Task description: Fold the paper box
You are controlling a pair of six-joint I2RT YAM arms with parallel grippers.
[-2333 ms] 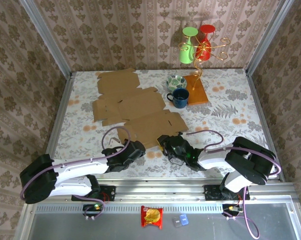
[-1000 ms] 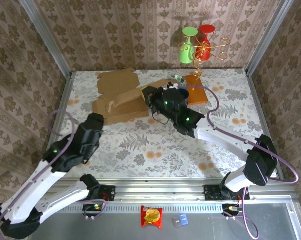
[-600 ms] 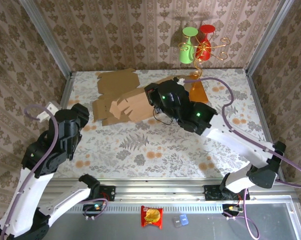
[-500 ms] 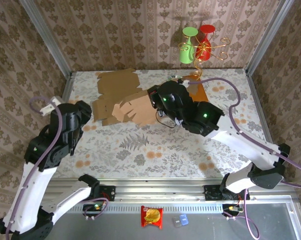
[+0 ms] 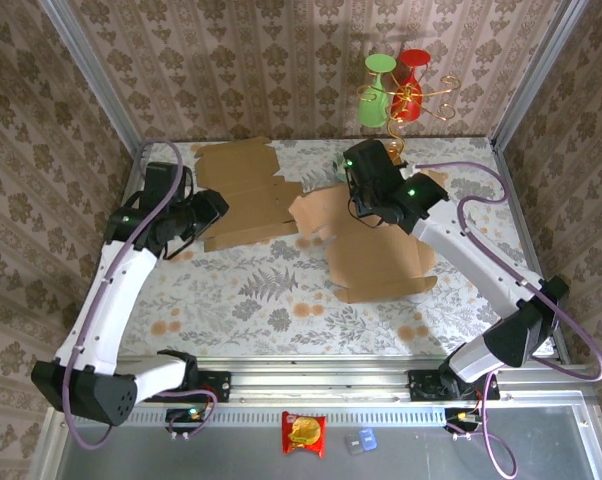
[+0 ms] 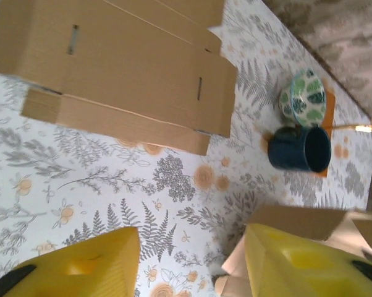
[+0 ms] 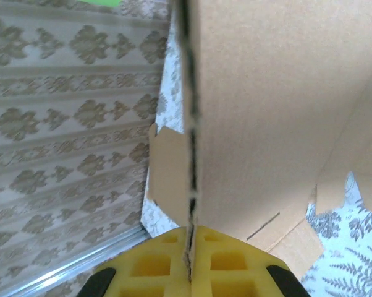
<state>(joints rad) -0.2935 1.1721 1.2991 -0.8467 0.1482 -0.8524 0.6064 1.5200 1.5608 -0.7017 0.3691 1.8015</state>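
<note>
**Reporter:** Where is the paper box [image 5: 381,250] sitting, and what is holding it?

**Desk:** It is hanging as a flat, die-cut blank on the near side of the blue mug [image 6: 299,148]. The right gripper [image 7: 190,244] is pinching one edge, with its yellow jaws shut tight on the single sheet. Whether the lower edge is touching the table [image 5: 271,290], I cannot tell.

**Reporter:** And the left gripper [image 6: 186,269]?

**Desk:** It is hovering to the left of the mug, fingers standing apart with nothing between them. It is over the left end of the spare stack of blanks [image 6: 130,68].

**Reporter:** How is the board likely handling?

**Desk:** It is looking light: thin brown corrugated card, matte and not slippery. The panels are probably staying stiff, while the scored creases and slotted tabs are giving way readily. Held by one edge, the sheet is likely sagging and swinging. The safest hold seems to be a plain panel edge beside a crease, with the free gripper taking the opposite flap. The narrow tabs are looking easy to crush or tear.
</note>
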